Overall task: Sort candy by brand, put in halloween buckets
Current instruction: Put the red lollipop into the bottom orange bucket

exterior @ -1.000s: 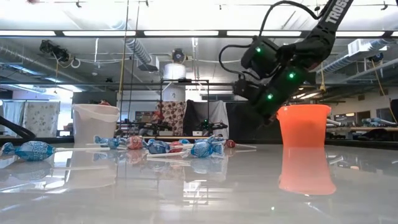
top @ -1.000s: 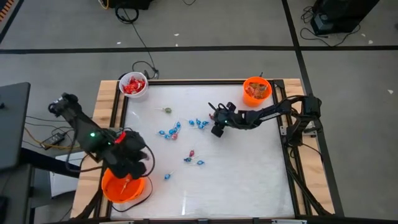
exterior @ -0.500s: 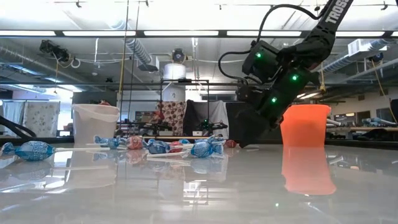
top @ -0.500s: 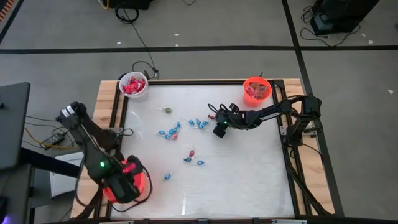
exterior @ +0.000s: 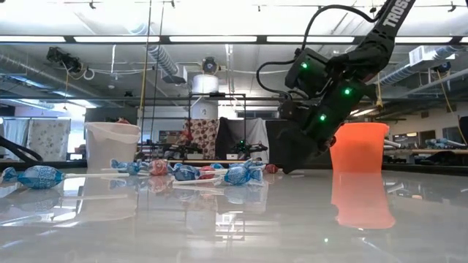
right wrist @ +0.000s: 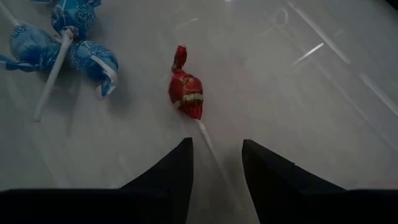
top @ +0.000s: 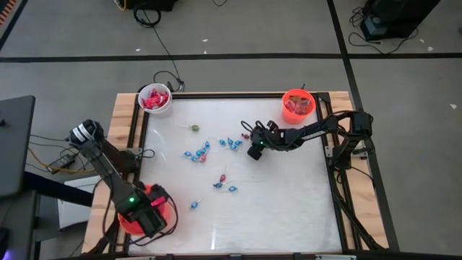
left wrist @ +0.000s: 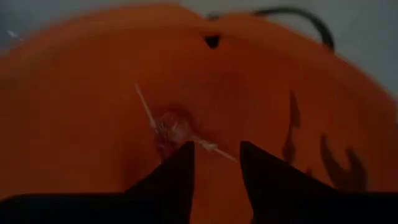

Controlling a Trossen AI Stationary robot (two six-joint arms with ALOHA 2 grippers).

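Two hands at work over a glossy white worktop [top: 289,195], each above a sweet.

Taking the large orange plastic pail [top: 167,214] at the worktop's near left corner as landmark: the left hand [left wrist: 216,167] hangs inside it, fingers parted and empty, a clear-wrapped lollipop [left wrist: 171,127] lying on the pail floor below. Well away, toward the small orange pail [top: 297,104] at the far corner, the right hand [right wrist: 216,163] stands low with fingers apart (nothing held), just short of a red-wrapped lollipop [right wrist: 186,93]; blue-wrapped lollipops [right wrist: 74,50] lie beside it.
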